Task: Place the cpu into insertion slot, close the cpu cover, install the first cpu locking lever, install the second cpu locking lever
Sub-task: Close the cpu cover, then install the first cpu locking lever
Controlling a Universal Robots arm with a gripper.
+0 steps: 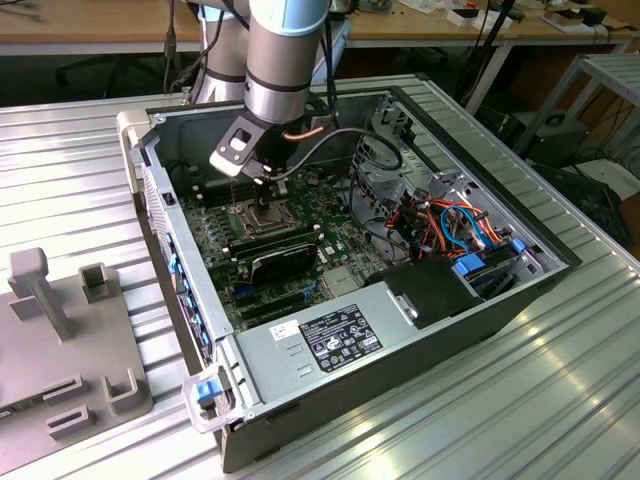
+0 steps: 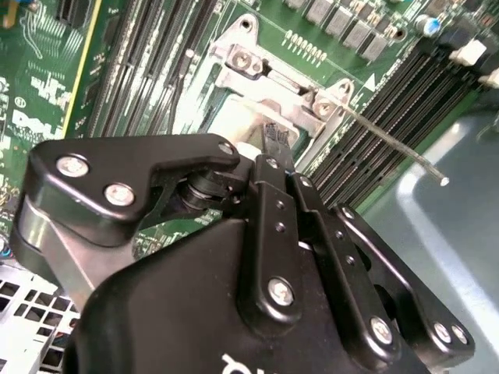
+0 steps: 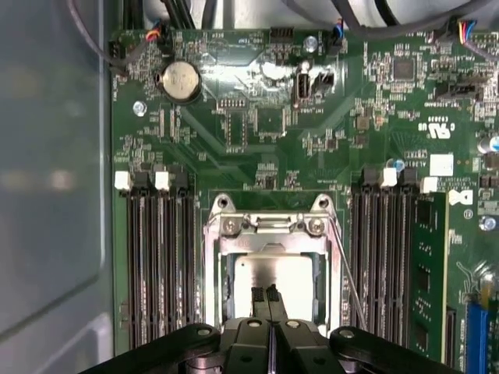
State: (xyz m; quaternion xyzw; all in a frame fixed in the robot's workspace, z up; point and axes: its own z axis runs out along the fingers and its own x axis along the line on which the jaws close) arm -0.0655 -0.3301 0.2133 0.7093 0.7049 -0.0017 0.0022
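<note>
The cpu [image 3: 277,273] lies in the insertion slot [image 1: 266,218], its silver top showing through the hole of the cpu cover [image 3: 269,227]. The cover lies down flat over the chip, and its hinge end [image 2: 257,66] faces away from my fingers. My gripper [image 3: 263,297] hovers right above the chip's near edge, shut with nothing between its fingers. Its black fingertips [image 2: 272,139] point down at the socket in the second wrist view. A thin wire locking lever [image 2: 390,148] stands lifted off the board along one side of the socket. The arm reaches down into the open case, with the gripper [image 1: 262,193] over the socket.
Black memory slots [image 3: 156,265] flank the socket on both sides. A coin battery [image 3: 179,80] sits farther along the board. Case walls [image 1: 150,190], a drive cage [image 1: 385,160], coloured cables [image 1: 450,225] and a power supply [image 1: 330,335] surround the board. Grey fixtures [image 1: 60,330] lie outside.
</note>
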